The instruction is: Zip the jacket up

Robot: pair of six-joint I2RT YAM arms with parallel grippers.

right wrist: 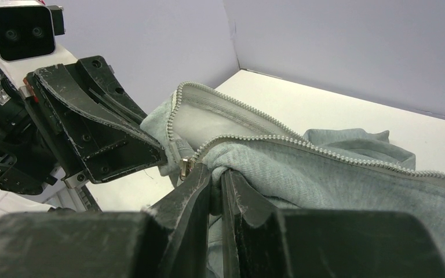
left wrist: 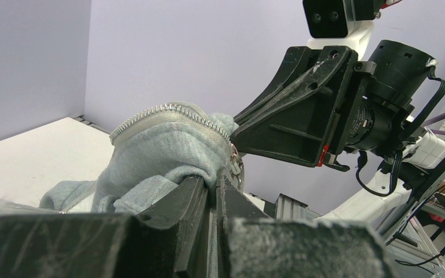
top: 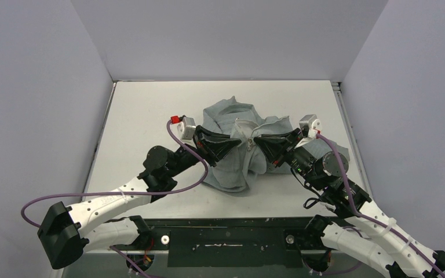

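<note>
Our L hand (left wrist: 214,182) & R hand (right wrist: 215,174), tip to tip, each pinched shut on the jacket (top: 227,113); its zip (right wrist: 324,153) ran away from us.

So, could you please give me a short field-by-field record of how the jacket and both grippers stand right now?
jacket: bunched at mid-table, its middle pinched from both sides
left gripper: shut on jacket fabric at the zipper edge
right gripper: shut on jacket fabric, tip to tip with the left gripper
zipper: tooth rows apart where visible, not zipped
zipper pull: hanging just beside the right gripper's fingertips
</note>
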